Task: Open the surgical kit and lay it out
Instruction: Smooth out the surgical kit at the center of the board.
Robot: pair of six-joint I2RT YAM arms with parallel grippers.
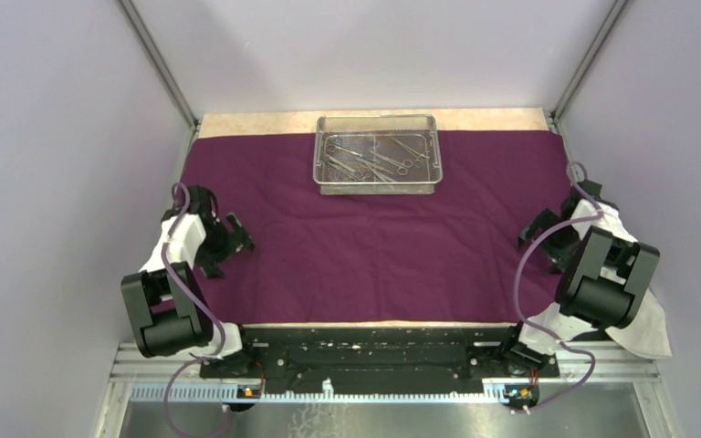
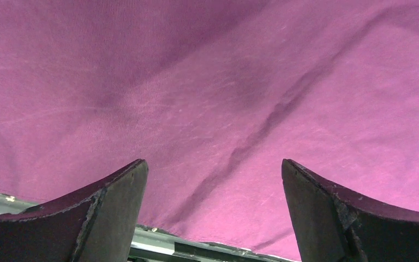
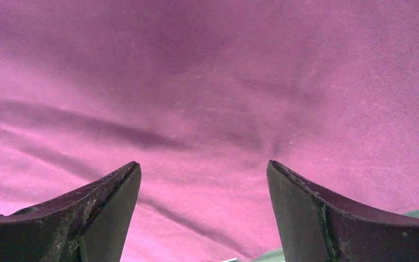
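At the far centre of the spread purple cloth (image 1: 374, 255), the wire tray (image 1: 376, 190) is sitting flat, with the steel instruments (image 1: 370, 160) lying crossed inside. You are holding the left gripper (image 1: 237, 235) and right gripper (image 1: 534, 234) wide and empty, low over the cloth's sides. Approach the tray from above, singling out one handle.

A robotics lab enclosure: bare white panel walls (image 1: 46, 137), aluminium frame posts (image 1: 159, 62), and a black mounting rail (image 1: 374, 351) along the near edge.
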